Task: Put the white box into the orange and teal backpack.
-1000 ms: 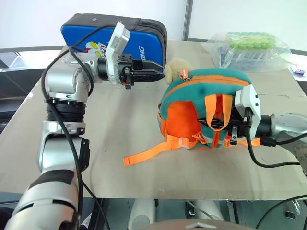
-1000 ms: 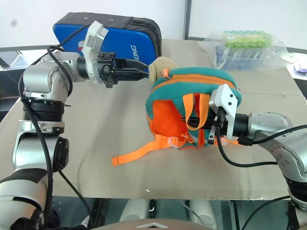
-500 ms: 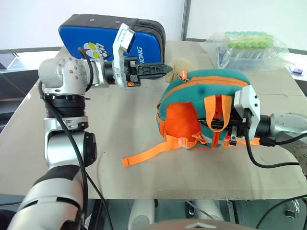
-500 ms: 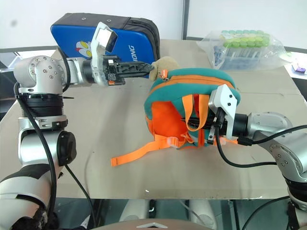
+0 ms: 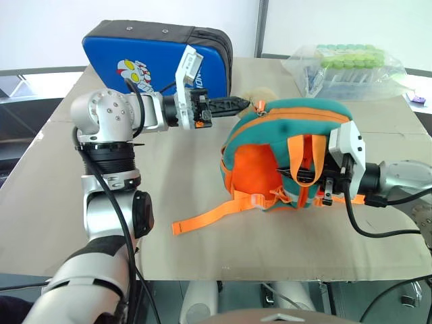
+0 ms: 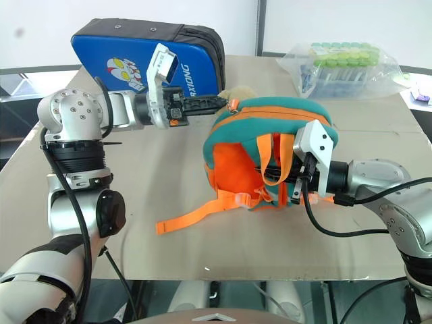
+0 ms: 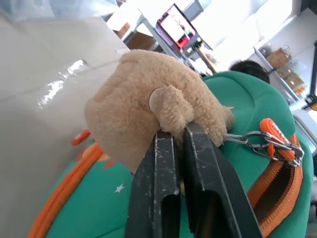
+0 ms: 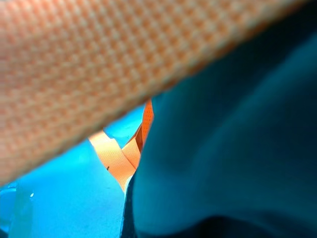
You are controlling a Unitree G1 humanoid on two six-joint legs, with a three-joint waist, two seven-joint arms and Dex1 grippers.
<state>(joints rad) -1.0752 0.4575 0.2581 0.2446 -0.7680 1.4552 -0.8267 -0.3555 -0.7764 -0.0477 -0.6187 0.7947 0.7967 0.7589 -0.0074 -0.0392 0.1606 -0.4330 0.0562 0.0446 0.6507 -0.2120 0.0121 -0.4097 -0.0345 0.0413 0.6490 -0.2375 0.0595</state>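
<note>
- Two robot arms reach over a tan table [image 5: 169,175], one from each side of the orange and teal backpack [image 5: 283,145].
- The backpack sits near the middle of the table, teal top up, with a long orange strap [image 5: 212,212] trailing out toward the front edge.
- The left gripper [image 5: 244,103] points sideways at the backpack's top corner, and its two black fingers are pressed together.
- In the left wrist view, the fingertips [image 7: 171,141] touch the small tan plush toy [image 7: 148,106] that hangs on the backpack.
- A little metal chain and an orange zip pull [image 7: 275,141] sit just beside the toy on the teal top.
- The right gripper [image 5: 312,177] is at the other side of the backpack, its fingers reaching under the orange loop there.
- A big blue padded case [image 5: 145,57] with a cartoon figure stands at the back of the table, behind the left arm.
- A clear plastic bag of green-capped tubes [image 5: 347,64] lies at the far right corner, well apart from the backpack.
</note>
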